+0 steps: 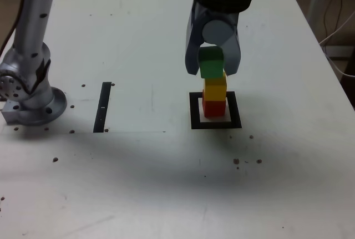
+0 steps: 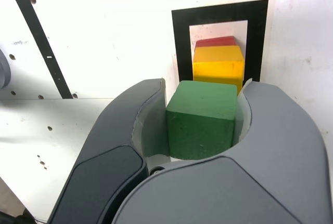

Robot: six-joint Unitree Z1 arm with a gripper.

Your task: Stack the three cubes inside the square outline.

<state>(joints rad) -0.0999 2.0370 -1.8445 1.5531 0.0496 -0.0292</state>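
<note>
My hand [image 1: 212,64] grips the green cube [image 1: 211,62] over the yellow cube [image 1: 214,88] and red cube [image 1: 213,107], stacked inside the square outline [image 1: 195,111] on the speckled white desk [image 1: 138,183]; a thin black strip [image 1: 103,106] lies left in the exterior view.

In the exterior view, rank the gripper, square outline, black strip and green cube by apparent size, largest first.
1. gripper, largest, though nearer the camera.
2. square outline.
3. black strip: as long as the outline is wide, but far thinner.
4. green cube, smallest; it is partly hidden by the gripper holding it.
</note>
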